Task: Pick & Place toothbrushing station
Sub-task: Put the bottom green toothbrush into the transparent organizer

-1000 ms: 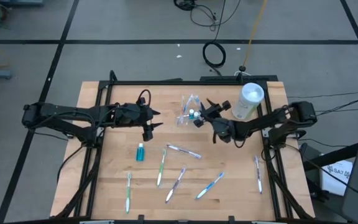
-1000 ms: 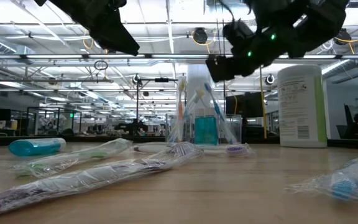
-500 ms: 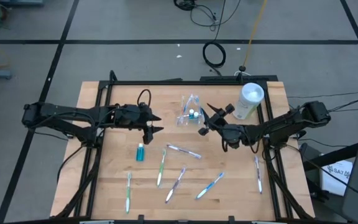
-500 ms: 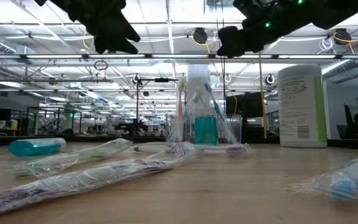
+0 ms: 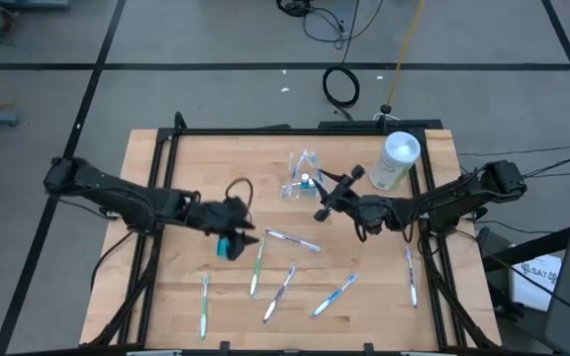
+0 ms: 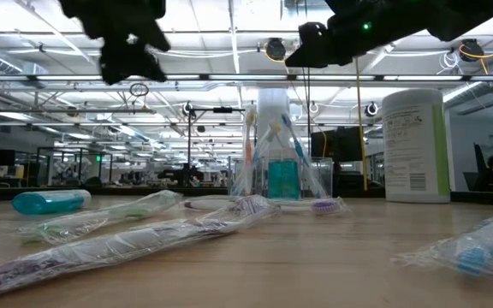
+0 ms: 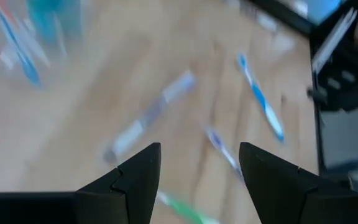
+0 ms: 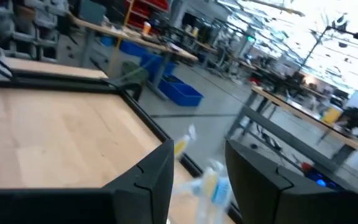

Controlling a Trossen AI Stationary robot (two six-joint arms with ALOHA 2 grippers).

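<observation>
The clear plastic cup [image 5: 303,179] stands upright at the table's far middle, holding toothbrushes and a teal tube; it also shows in the low view [image 6: 277,162]. Several wrapped toothbrushes [image 5: 293,240] lie flat on the wood nearer the front. A teal tube [image 5: 223,241] lies on its side at left centre. My left gripper [image 5: 239,241] hovers open well above that tube and is empty in the left wrist view [image 7: 199,169]. My right gripper [image 5: 322,204] is open and empty, raised a little to the near right of the cup.
A tall white cylindrical container [image 5: 396,161] stands at the far right, behind my right arm. One toothbrush [image 5: 411,275] lies near the table's right edge and another [image 5: 204,304] near the front left. A black frame [image 5: 265,130] edges the table.
My left gripper has gone from left of the cup, behind the teal tube, toward the table's near edge and now hangs over the teal tube. My right gripper has drawn back from the cup toward the near right and risen a little. No thing on the table has moved.
</observation>
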